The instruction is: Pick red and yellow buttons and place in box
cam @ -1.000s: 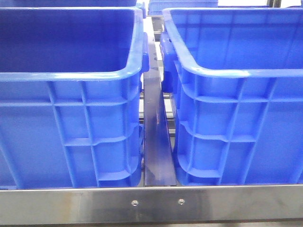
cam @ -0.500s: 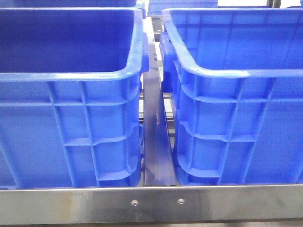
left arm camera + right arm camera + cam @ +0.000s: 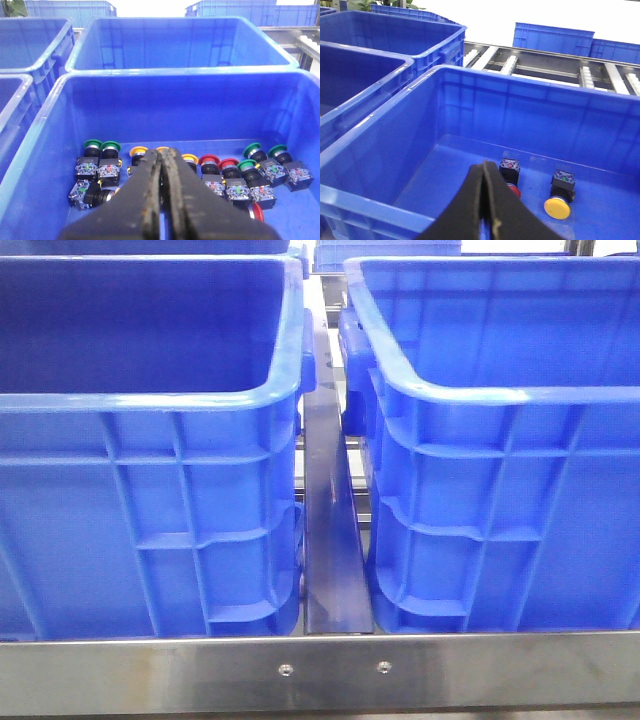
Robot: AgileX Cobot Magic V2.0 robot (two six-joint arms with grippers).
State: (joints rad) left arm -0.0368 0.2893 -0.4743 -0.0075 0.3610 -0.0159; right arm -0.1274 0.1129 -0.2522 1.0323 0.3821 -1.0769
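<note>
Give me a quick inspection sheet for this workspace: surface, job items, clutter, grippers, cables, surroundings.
Surface: steel front rail with two screws; dark strip between two crates.
Job's things: right crate holds one red button and one yellow button; left crate holds a row of green, yellow and red buttons.
Clutter: green buttons mixed in with the supply.
Grippers: left gripper shut, empty, above the supply; right gripper shut, empty.
Cables: nothing seen.
Surroundings: more blue crates; roller conveyor behind.
</note>
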